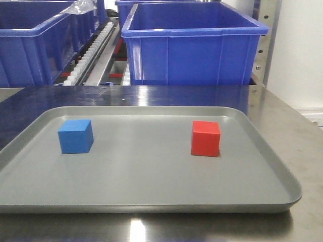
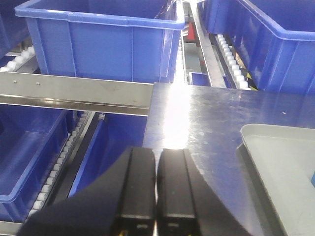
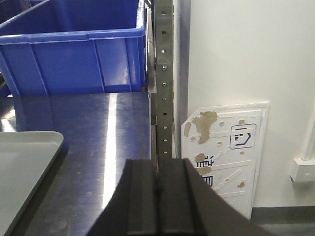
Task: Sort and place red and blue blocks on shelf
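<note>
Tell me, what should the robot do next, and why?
Probably open the left hand and bring it over the small bright blue cube. That cube and the small bright red cube sit apart on the grey rimmed tray, neither held. The left hand and the right hand are shut, empty, beside the tray; the blue cube lies on the left hand's side.

i see a plain bright blue block (image 1: 75, 136) on the left and a plain bright red block (image 1: 206, 138) on the right, on a matte grey tray (image 1: 141, 174). the far bins (image 1: 192, 48) are deep blue, the surface (image 1: 298, 146) silvery steel, my left hand (image 2: 156, 155) and right hand (image 3: 157, 164) black.
</note>
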Controlling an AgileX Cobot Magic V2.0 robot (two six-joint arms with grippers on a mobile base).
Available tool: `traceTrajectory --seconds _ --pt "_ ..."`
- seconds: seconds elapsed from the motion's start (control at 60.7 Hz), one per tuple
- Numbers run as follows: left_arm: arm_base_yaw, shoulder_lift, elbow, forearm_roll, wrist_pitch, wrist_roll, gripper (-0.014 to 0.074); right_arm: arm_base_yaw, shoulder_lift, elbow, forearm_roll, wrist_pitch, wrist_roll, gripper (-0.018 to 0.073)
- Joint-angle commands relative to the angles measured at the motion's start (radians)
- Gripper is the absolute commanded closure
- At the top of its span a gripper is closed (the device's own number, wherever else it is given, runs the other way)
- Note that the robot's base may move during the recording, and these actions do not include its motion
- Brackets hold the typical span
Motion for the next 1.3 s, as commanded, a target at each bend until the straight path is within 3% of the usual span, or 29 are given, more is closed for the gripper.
traceTrajectory --seconds 0.0,0.626,0.775,0.973,1.286 --pt "0.001 -0.014 0.026 -0.003 -0.086 -0.006 0.0474 -0.007 -0.020 -0.024 -0.012 -0.084 -0.010 0.0505" --pt "0.001 -0.012 0.026 -0.003 -0.086 -0.006 0.0474 -0.002 -0.017 -0.024 -0.012 -0.170 -0.010 0.0505" --pt "0.001 -0.012 0.026 -0.003 -0.086 -0.006 0.0474 0.025 0.077 -0.067 -0.011 -0.161 -0.009 0.0505" --pt "0.001 -0.012 0.026 -0.003 -0.086 -0.006 0.0474 0.038 0.352 -0.242 -0.011 -0.084 -0.009 0.0505" --pt "0.001 -0.012 0.026 -0.003 -0.086 -0.006 0.0474 0.072 0.743 -0.638 0.047 0.221 -0.009 0.0505"
